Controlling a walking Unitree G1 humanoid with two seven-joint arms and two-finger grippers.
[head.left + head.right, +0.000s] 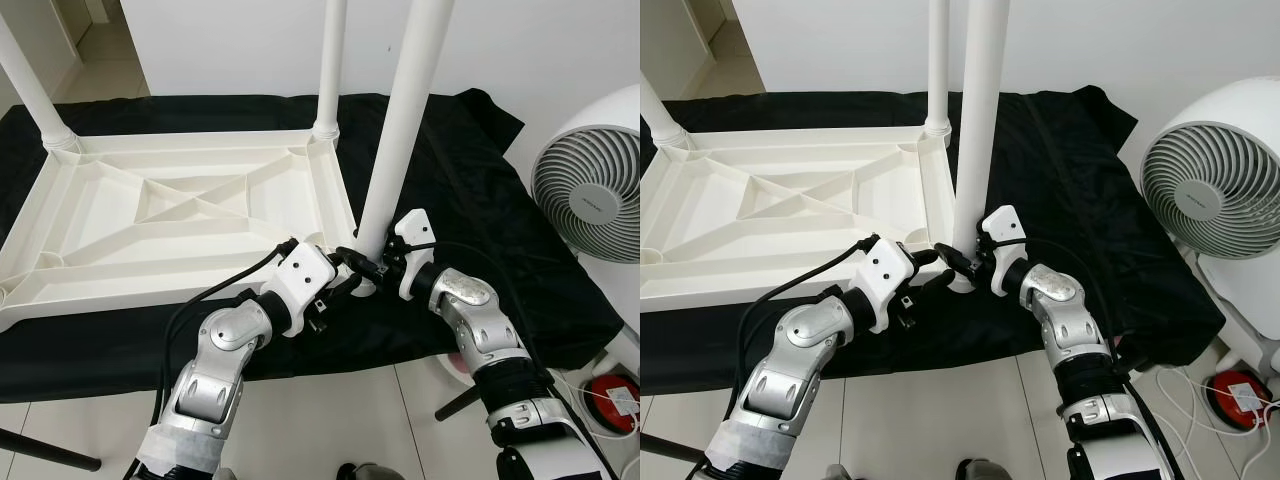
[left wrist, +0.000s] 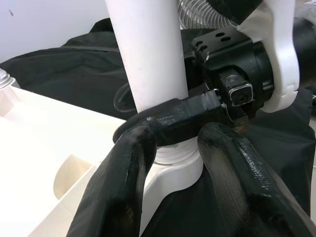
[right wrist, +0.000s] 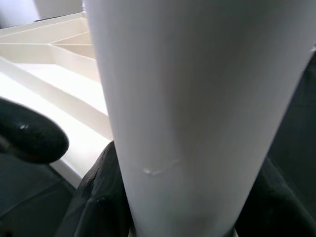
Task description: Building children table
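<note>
White table top (image 1: 180,215) lies inverted on black cloth (image 1: 450,180). Right tool (image 1: 372,264) grips the leg (image 1: 400,130) at its corner socket. Left tool (image 1: 345,283) open, just beside that socket.

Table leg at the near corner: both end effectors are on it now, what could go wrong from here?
1. The leg leans slightly, so it may cross-thread or jam in its socket.
2. The right end effector and left end effector crowd the base and could collide or pinch.
3. Pushing could slide the upturned tabletop on the black cloth.
</note>
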